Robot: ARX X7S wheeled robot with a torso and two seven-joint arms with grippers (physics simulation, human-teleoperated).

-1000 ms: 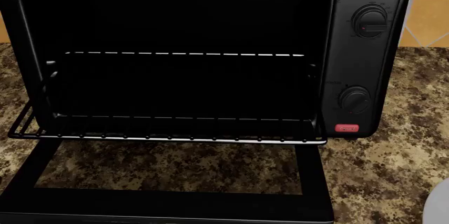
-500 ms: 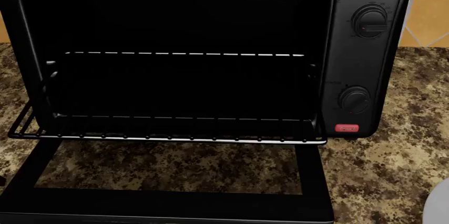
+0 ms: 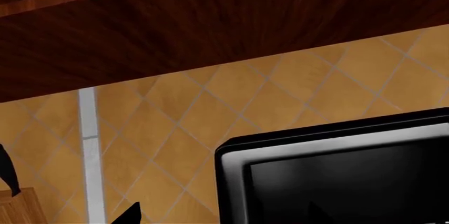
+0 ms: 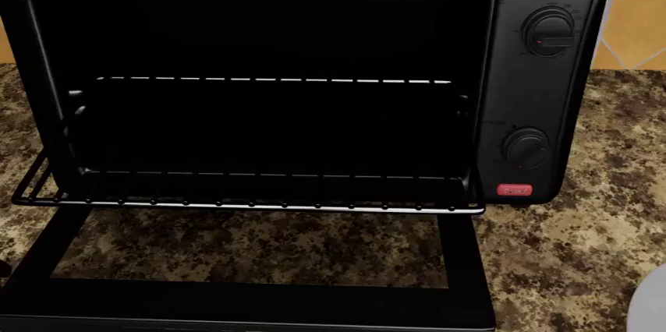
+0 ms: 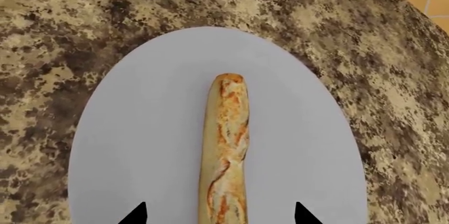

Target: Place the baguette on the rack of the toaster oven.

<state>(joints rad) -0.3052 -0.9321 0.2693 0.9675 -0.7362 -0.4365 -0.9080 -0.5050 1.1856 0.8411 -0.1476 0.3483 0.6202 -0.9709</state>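
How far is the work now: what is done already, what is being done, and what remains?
Done: the toaster oven door is open and the rack is pulled forward and bare. In hand: the right claw hangs open over the baguette, which lies on its plate. Left: grasp it, carry it over, lay it on the rack.

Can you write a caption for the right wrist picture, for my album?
Baguette lying on a pale plate on the speckled counter, between the open right claw's tips.
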